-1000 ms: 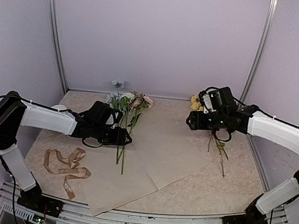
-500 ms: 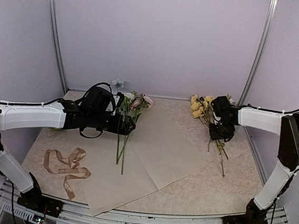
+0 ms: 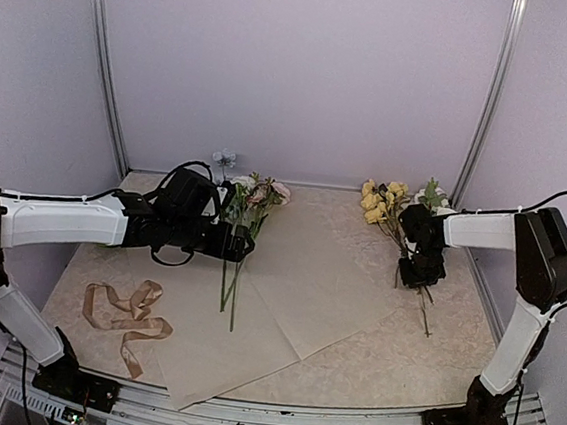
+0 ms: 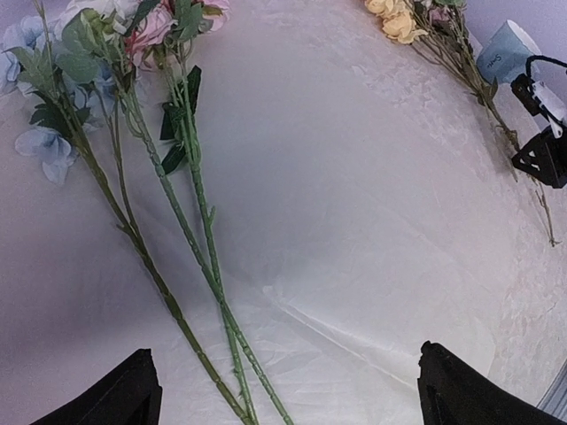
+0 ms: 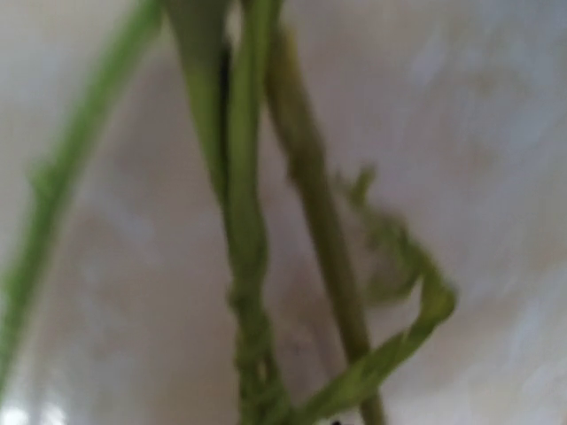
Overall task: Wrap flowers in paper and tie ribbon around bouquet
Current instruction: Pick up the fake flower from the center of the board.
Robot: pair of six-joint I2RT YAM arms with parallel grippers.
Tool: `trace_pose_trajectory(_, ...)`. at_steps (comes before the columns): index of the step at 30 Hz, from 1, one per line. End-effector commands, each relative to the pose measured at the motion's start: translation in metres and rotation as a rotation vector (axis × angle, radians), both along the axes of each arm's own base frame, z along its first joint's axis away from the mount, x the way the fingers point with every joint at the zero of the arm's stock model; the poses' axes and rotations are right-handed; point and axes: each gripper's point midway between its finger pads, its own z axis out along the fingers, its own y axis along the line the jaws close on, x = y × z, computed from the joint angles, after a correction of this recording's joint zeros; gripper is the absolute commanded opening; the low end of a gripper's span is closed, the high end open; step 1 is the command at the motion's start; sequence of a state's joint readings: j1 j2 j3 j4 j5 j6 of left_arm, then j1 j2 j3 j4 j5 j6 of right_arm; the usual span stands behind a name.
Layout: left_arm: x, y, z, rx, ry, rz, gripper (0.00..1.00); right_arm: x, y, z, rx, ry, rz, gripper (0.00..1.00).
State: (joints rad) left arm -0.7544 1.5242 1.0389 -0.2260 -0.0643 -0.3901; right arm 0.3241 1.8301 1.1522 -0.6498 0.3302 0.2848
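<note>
Top external view: our two arms over two flower bunches

Our pink and blue flowers [image 3: 257, 195] lie on the peach paper [image 3: 308, 275], blooms toward the far wall [image 3: 297, 73], stems running straight back toward us. Our left gripper [image 3: 240, 249] hovers over those stems, jaws spread wide, holding nothing. The yellow flowers [image 3: 380, 204] lie by the paper's right edge, blooms far-left, stems slanting near-right. Our right gripper [image 3: 421, 271] is down on them, and we cannot tell its grip. The ribbon [image 3: 128, 313] lies curled at near left.

My rig, 2 arms. Left arm [image 3: 61, 223], right arm [image 3: 478, 231]: white shell links, blk joints & wrist housings, blk elbow blocks. Blk cables [image 3: 179, 168] looped along each. Blk bases [image 3: 71, 383]. Small dark lettering on right arm's shell. Left gripper [image 4: 285, 390] fingers [image 4: 120, 398]: matte blk, blunt-tipped.
</note>
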Motion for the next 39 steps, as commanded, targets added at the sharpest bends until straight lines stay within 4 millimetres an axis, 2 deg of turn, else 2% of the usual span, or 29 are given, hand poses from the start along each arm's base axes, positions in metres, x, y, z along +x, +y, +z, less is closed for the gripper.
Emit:
trace_pose_trajectory(1,0.001,-0.008,0.005,0.002,-0.015,-0.024,0.99,-0.016,-0.006,-0.011,0.001,0.037,-0.022,0.23)
trace_pose_trajectory(3,-0.001,-0.006,0.005,0.006,-0.015,-0.022,0.99,-0.020,-0.008,-0.014,-0.001,0.046,-0.024,0.17)
trace_pose_trajectory(7,-0.004,-0.003,0.005,0.006,-0.017,-0.020,0.99,-0.016,-0.007,-0.007,0.003,0.028,-0.014,0.00)
trace_pose_trajectory(12,-0.003,0.001,0.010,0.008,-0.030,-0.008,0.99,-0.011,-0.015,0.029,-0.047,-0.025,-0.004,0.00)
trace_pose_trajectory(16,-0.002,0.002,0.016,0.020,-0.054,-0.016,0.99,-0.008,-0.011,0.079,-0.056,-0.121,0.042,0.00)
trace_pose_trajectory(23,0.001,0.003,0.019,0.026,-0.068,-0.011,0.99,-0.007,-0.010,0.199,-0.011,-0.426,0.044,0.00)
trace_pose_trajectory(27,0.002,0.003,0.022,0.021,-0.078,-0.010,0.99,-0.009,0.027,0.263,0.192,-0.655,0.201,0.00)
trace_pose_trajectory(29,0.003,0.003,0.023,0.018,-0.080,-0.010,0.99,-0.015,0.035,0.286,0.270,-0.743,0.227,0.00)
trace_pose_trajectory(31,0.004,0.003,0.025,0.019,-0.079,-0.013,0.99,-0.018,0.033,0.298,0.292,-0.783,0.207,0.00)
trace_pose_trajectory(34,0.004,0.002,0.028,0.016,-0.082,-0.018,0.99,-0.020,0.030,0.298,0.286,-0.773,0.193,0.00)
trace_pose_trajectory(39,0.003,0.005,0.028,0.025,-0.086,-0.017,0.99,-0.035,0.061,0.313,0.431,-0.797,0.356,0.00)
